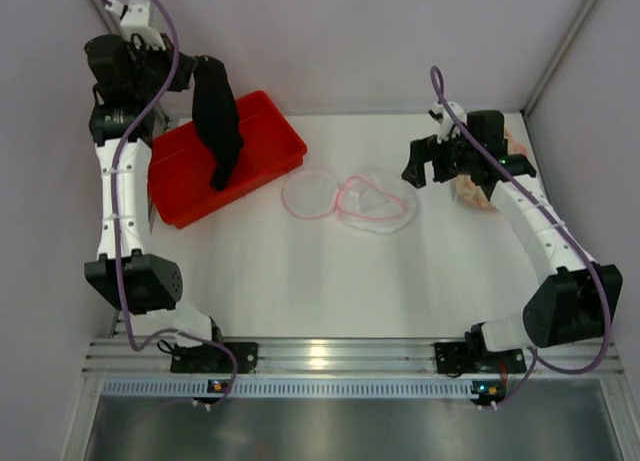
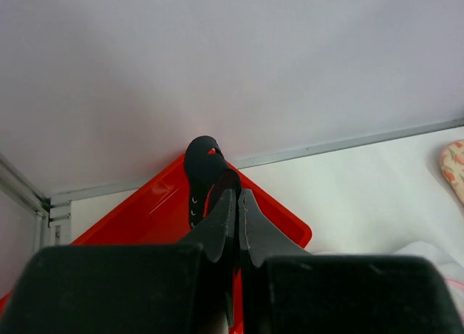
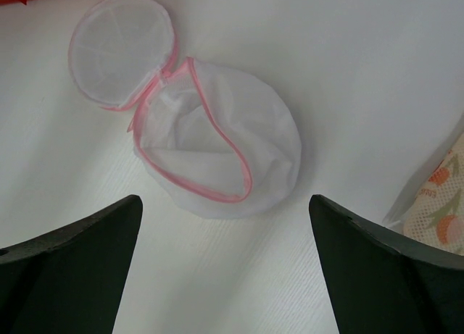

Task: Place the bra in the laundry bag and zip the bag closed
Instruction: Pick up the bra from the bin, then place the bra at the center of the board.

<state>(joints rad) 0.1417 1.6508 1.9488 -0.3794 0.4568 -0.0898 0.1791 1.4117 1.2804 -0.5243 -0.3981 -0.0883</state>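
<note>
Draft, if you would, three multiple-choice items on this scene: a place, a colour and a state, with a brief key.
1. Where is the black bra?
A. hanging from the left gripper over the red tray
B. lying flat on the table
C. tucked under the tray

2. What colour is the laundry bag's edging?
A. blue
B. pink
C. green

3. What state is the bag's zip in?
A. open, flap swung aside
B. zipped shut
C. torn off

Key: 1 A, the shut gripper pinches it above the tray; 2 B, a pink rim circles the white mesh; 3 A, the round flap lies beside the gaping mouth.
</note>
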